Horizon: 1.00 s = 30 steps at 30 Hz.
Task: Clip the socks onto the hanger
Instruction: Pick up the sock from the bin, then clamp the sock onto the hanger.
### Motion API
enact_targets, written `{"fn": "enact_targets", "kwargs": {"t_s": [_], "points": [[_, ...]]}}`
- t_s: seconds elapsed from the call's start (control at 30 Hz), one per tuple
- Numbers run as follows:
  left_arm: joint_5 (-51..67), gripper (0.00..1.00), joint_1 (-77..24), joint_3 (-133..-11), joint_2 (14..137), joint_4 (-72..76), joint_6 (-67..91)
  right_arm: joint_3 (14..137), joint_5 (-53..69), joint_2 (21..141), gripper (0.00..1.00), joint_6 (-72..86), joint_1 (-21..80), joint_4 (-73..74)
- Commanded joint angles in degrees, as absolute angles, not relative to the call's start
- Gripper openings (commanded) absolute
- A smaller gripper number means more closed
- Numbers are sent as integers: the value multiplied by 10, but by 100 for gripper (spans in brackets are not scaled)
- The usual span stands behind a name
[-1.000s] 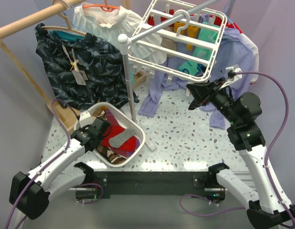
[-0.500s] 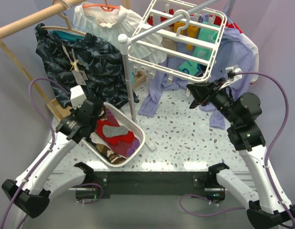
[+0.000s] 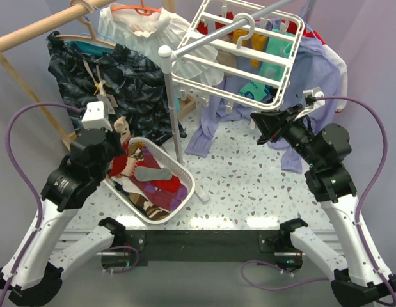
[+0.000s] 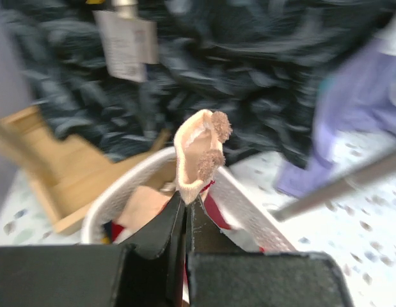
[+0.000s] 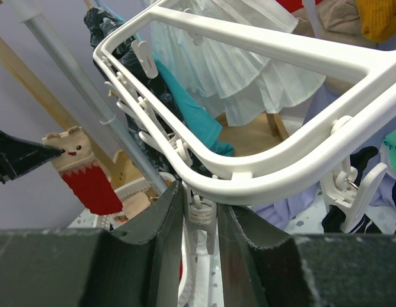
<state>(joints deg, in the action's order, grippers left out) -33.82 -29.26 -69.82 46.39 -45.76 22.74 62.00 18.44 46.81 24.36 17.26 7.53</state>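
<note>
If swung by its cuff tip in the clamped left gripper (image 4: 186,201), could drop the sock (image 4: 195,152) at 8 o'clock, or lose the hanger clip (image 5: 201,216) squeezed by the right gripper (image 5: 201,203).

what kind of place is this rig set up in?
Probably a lab table staged as a laundry corner: a white clip hanger on a metal stand, clothes hung from a wooden rail, and a full white laundry basket.

Red sock (image 5: 89,185) with pale tan cuff; white hanger (image 5: 281,171); white basket (image 3: 185,176). Dark blue cloth (image 3: 114,83) with fine pale pattern, lilac shirt (image 3: 316,70). White counter (image 3: 249,185) speckled grey and brown.
</note>
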Motion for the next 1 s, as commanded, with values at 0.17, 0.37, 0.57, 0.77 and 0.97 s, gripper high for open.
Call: {"fn": "enact_targets", "kwargs": {"t_s": [0.17,0.37,0.57,0.77,0.97], "points": [[54,0,-291,-615,425,-267,131,633,171,477,8,232,174,91],[165,0,-317,-531,407,-114,153,635,178,480,8,242,175,83],[36,0,-473,-512,462,-28,156,638,181,483,8,248,174,79],[-46,0,-588,-516,543,66,109,635,196,484,8,252,174,66],[-31,0,-605,-527,616,162,47,625,214,483,8,253,174,48]]}}
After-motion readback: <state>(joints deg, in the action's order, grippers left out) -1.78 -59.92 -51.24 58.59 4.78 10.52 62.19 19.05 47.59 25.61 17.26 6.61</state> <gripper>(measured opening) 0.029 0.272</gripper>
